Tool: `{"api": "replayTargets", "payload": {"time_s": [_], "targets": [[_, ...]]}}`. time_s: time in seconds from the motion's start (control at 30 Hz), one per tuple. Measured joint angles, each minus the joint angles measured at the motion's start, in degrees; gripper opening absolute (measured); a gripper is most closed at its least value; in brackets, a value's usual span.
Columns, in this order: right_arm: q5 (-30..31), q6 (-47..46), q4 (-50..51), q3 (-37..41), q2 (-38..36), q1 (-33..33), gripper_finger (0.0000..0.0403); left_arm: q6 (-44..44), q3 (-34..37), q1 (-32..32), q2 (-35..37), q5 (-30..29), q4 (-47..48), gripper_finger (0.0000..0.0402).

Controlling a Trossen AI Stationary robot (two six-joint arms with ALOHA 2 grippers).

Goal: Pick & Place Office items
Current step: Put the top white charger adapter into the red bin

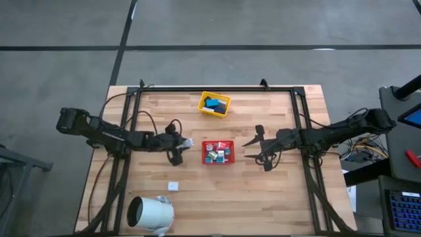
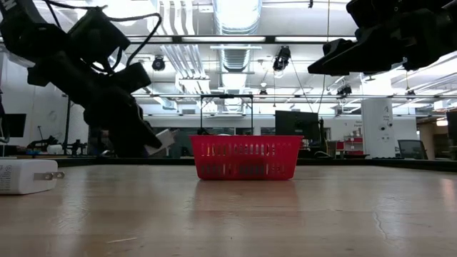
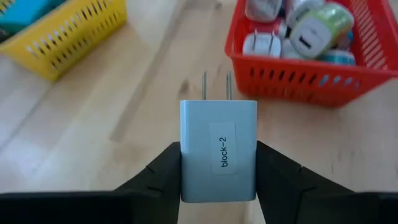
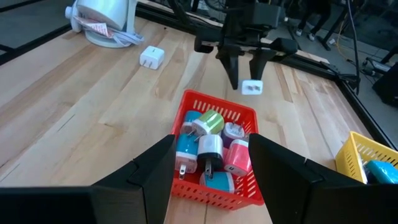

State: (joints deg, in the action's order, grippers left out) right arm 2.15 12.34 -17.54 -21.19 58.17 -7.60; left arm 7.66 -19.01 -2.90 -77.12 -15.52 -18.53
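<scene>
Charger block (image 3: 218,151): clamped between left gripper (image 1: 177,149) jaws, lifted off surface (image 1: 263,197), just left of red tray (image 1: 218,160). Prongs pointing ahead toward tray wall; long axis in line with jaws and prongs. Label "block-2" on upper face.

Relation governing next move, as judged: tray lies straight ahead of prongs, short gap between block and near wall. Forward travel plus clearance over rim likely required before release. Left arm nearer to this block; right arm on far side of tray.

Right gripper (image 4: 211,168): jaws spread, nothing held, hovering to the right of red tray, apart from contents.

Red tray: rectangular, slotted plastic walls, holding several chargers (image 4: 211,152) in white, green, pink, teal; rounded-corner cubes, smooth glossy shells, metal prongs.

Yellow tray (image 1: 214,104): same slotted build, near far edge of surface, holding teal and dark pieces (image 1: 213,103).

Loose white charger (image 1: 173,186): resting on surface, near side, between left gripper and white cylinder (image 1: 150,213). Cylinder lying on its side at near left corner, smooth shell, open end visible.

Held block: pale, matte, flat-sided box with softly rounded edges; rigid, flat faces suited to parallel jaws. Thin prongs: possible snag point on slotted wall if approach too low.

Surface: light wood planks, visible grain, bordered by dark frame.
</scene>
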Motion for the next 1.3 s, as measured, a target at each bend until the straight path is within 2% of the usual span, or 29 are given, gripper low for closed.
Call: {"api": "replayTargets", "payload": {"time_s": [0.3, 1.13, 1.2, 1.3], "targets": [[0.0, 0.1, -0.5, 0.0, 0.0, 0.0, 0.0201, -4.1, 0.6, 0.0, 0.0, -2.5, -7.5, 0.0152], [0.0, 0.3, -1.1, 0.0, 0.0, 0.0, 0.0201, -13.5, 1.1, 0.8, 0.0, -2.5, -26.1, 0.0152], [0.0, 0.3, -1.1, 0.0, 0.0, 0.0, 0.0201, -14.0, 2.3, 0.9, 0.0, -1.9, -29.8, 0.0152], [0.0, 0.4, -1.1, 0.0, 0.0, 0.0, 0.0201, -14.7, 5.0, 1.8, 0.0, 2.7, -37.1, 0.0152]]}}
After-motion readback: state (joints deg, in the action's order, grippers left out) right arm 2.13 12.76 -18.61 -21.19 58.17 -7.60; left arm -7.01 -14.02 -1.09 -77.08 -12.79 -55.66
